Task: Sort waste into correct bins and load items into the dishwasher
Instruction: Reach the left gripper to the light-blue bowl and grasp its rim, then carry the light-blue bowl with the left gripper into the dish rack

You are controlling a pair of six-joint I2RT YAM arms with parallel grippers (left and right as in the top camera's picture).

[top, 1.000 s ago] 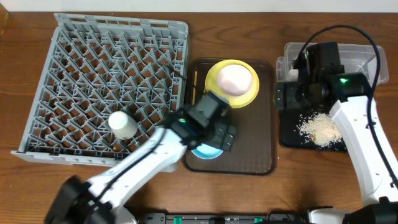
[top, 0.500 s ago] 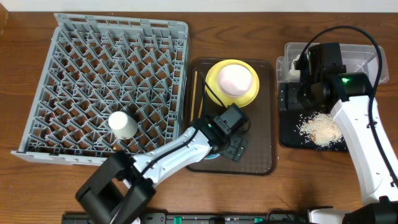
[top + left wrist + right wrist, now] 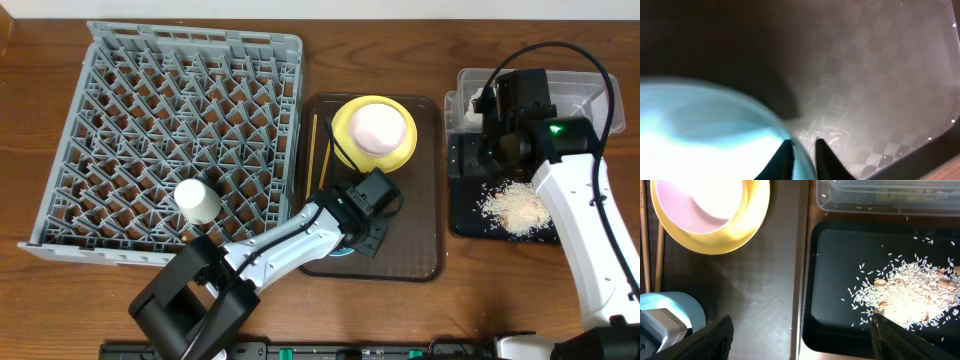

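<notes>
The light blue bowl (image 3: 700,135) sits at the front left of the brown serving tray (image 3: 420,235). My left gripper (image 3: 802,155) is shut on its rim, one finger inside and one outside. In the overhead view the left gripper (image 3: 352,235) covers most of the bowl (image 3: 333,247). The cream-white bowl (image 3: 377,127) rests on the yellow plate (image 3: 400,150), with the chopsticks (image 3: 313,150) beside them. A small white cup (image 3: 198,200) stands in the grey dishwasher rack (image 3: 170,110). My right gripper (image 3: 800,330) hangs open over the black tray's (image 3: 840,280) left edge, near the rice scraps (image 3: 910,295).
The clear tub (image 3: 575,90) stands behind the black tray (image 3: 470,215) at the right. The yellow plate (image 3: 740,235) and the chopsticks (image 3: 660,245) lie at the back of the brown tray. The rack's right wall borders the brown tray.
My left arm swung down onto the blue bowl and its jaws closed on the rim. The right arm has stayed almost still.
</notes>
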